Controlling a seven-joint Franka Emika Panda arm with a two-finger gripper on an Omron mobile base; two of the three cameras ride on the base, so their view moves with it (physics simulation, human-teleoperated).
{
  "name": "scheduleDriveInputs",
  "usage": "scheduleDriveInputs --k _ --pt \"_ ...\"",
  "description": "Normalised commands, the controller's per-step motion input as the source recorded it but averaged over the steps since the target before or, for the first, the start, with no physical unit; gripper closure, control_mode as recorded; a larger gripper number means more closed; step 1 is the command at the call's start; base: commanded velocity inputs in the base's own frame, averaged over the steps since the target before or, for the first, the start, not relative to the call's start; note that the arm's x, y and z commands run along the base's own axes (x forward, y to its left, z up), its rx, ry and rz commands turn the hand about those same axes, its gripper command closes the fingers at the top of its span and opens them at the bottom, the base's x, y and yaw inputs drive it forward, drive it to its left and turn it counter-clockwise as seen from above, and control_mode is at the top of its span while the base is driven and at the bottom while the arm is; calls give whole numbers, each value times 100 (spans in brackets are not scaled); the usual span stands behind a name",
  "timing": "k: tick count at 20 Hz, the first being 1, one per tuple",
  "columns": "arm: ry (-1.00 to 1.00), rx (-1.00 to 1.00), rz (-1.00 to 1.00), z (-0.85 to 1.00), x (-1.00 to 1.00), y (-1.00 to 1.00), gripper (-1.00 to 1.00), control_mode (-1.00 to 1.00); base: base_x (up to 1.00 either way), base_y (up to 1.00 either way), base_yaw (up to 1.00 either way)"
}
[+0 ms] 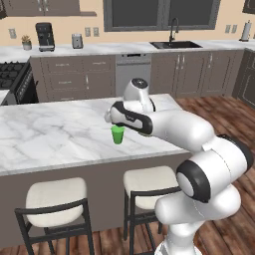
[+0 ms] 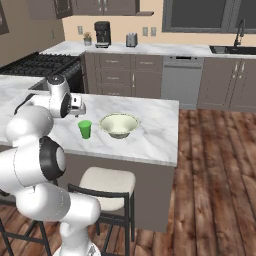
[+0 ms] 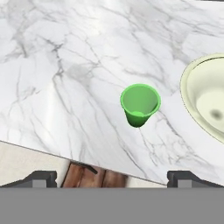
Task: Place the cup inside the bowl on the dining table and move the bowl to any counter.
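Observation:
The small green cup (image 3: 140, 104) stands upright on the marble dining table (image 3: 65, 65), close to its near edge. The wide cream bowl (image 3: 205, 100) sits just beside it, apart from it and with nothing inside. My gripper (image 3: 116, 177) hovers above the cup, open, with nothing between its fingertips (image 3: 43, 177). In the right base view the gripper (image 2: 80, 106) hangs a little above and behind the cup (image 2: 85, 129), and the bowl (image 2: 119, 125) lies to the cup's right. From the left base camera my arm hides the bowl; the cup (image 1: 117, 134) shows just under the hand.
Two cushioned stools (image 1: 55, 199) (image 1: 144, 184) stand under the table's near edge. The wall counter (image 1: 99, 49) behind carries a coffee machine (image 1: 45, 36), a toaster (image 1: 77, 41) and a sink (image 1: 174, 44). A stove (image 1: 10, 74) is at the left.

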Motion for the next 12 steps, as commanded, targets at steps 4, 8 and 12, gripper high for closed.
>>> scheduleDriveInputs --k 4,8,12 --pt "0 0 4 -9 9 0 -100 -100 0 0 0" --pt "0 -1 5 -1 6 0 -100 -100 0 0 0" --pt "0 -3 4 -7 11 0 -100 -100 0 0 0"
